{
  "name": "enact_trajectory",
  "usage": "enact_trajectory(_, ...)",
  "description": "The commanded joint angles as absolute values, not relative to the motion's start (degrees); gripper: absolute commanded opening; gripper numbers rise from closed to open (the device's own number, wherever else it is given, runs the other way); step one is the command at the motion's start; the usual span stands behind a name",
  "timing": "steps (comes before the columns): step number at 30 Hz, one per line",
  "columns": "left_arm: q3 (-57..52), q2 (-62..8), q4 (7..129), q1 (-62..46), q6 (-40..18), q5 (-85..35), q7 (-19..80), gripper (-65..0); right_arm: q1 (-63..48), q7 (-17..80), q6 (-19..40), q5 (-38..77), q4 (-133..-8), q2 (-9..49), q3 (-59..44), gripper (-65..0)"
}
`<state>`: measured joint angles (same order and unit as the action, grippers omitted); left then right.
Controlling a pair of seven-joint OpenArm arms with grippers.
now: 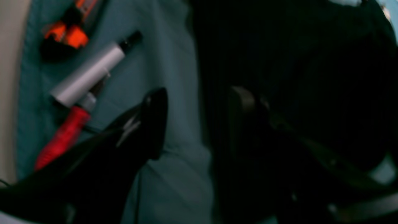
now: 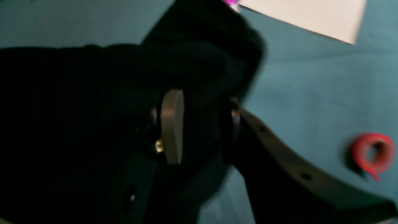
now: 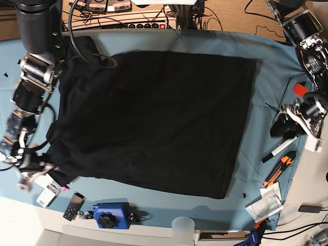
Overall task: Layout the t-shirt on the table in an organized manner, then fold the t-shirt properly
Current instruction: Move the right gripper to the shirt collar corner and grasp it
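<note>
The black t-shirt (image 3: 154,118) lies spread flat over the middle of the light blue table (image 3: 266,77), with no print showing. My right gripper (image 2: 202,124) is part open above the t-shirt (image 2: 93,109); in the base view it (image 3: 50,171) sits at the shirt's near left corner. My left gripper (image 1: 199,121) is open and empty, one finger (image 1: 155,124) over blue cloth and the other over dark fabric (image 1: 295,77). In the base view it (image 3: 282,128) hovers just right of the shirt's right edge.
A silver marker (image 1: 90,71), a red screwdriver (image 1: 62,140) and an orange cutter (image 1: 67,34) lie beside the left gripper. A red tape roll (image 2: 373,154) and white paper (image 2: 304,15) lie near the right gripper. A blue device (image 3: 110,215) and a cup (image 3: 183,228) stand at the front edge.
</note>
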<state>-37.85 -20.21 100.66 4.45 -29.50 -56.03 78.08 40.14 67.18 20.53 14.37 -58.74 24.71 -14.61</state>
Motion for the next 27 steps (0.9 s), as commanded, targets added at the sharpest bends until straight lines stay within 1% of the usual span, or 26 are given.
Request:
enact_trajectory(1,-38.09,-21.52,101.93,5.34,-29.71,-60.34,79.55,-34.4,41.82,67.75,20.84,16.93,-61.89,26.44,-14.74,-45.5)
enact_trajectory(4,-39.55,-21.63,104.49,4.34,-31.68,-66.28,80.00,-35.3,38.85,73.41,21.12,24.45,-69.97,29.02,-14.74,-45.5)
enact_trajectory(7,-43.51,-21.74,110.24,2.70,-32.88,-66.92,80.00,-40.8,34.50,78.91,21.21,30.52,-79.31,31.09,-15.03,-45.5)
enact_trajectory(11,-52.14,-23.16,118.15,-0.89,-32.91,-66.89,80.00,-41.6,25.87,78.87,21.74,30.50,-90.00,31.24,-18.41,-45.5)
enact_trajectory(14,-58.22,-24.84,121.10,-5.13,-32.91,-66.94,79.99,-41.6,18.37,78.91,21.67,31.73,-95.39,30.70,-21.65,-45.5)
enact_trajectory(17,-62.19,-25.47,121.36,-8.16,-32.88,-66.98,79.20,-41.6,11.22,79.15,22.20,35.46,-100.40,27.77,-25.45,-45.5)
enact_trajectory(22,-63.77,-25.36,121.36,-10.92,-32.86,-67.11,79.02,-41.6,0.03,80.00,28.23,42.48,-110.54,19.88,-27.29,-45.5)
enact_trajectory(25,-63.77,-25.39,121.36,-10.94,-32.88,-67.81,78.76,-41.6,-5.30,80.00,29.91,42.11,-116.40,15.14,-25.98,-45.5)
enact_trajectory(27,-63.77,-25.39,121.36,-10.96,-32.86,-67.79,78.41,-41.6,-8.05,80.00,30.22,39.92,-118.89,13.15,-24.51,-45.5)
